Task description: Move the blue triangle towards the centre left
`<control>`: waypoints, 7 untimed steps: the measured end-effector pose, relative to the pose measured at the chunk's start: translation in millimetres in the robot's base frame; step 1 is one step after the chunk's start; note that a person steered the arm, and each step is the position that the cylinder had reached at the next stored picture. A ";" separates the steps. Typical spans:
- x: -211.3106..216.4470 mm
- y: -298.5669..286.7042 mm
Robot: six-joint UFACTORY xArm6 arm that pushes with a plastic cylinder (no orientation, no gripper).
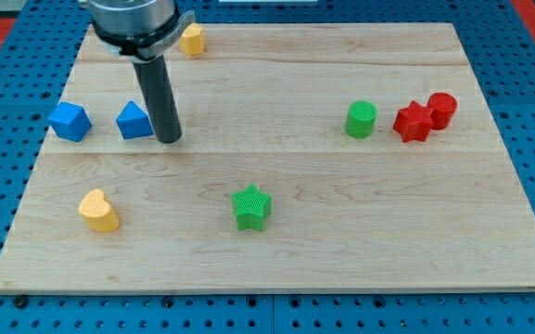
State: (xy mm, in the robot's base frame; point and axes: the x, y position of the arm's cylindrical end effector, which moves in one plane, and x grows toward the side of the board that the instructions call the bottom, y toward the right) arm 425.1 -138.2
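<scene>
The blue triangle [133,122] sits on the wooden board [341,213] at the view's left, about mid-height. My tip [168,139] is down on the board just to the right of the blue triangle, touching or nearly touching its right side. A second blue block [70,122], with several flat sides, lies a little further left, apart from the triangle.
A yellow heart [98,211] lies at lower left. A green star [251,207] is below centre. A green cylinder [361,120], a red star [413,122] and a red cylinder [441,109] sit at right. A yellow block [191,40] is at the top, beside the rod's housing.
</scene>
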 end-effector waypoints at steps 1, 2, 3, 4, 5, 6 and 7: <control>-2.3 -52.8; -7.3 -24.4; -36.8 5.4; -39.2 -58.8; -39.2 -54.9; -39.2 -33.9; -59.4 -23.6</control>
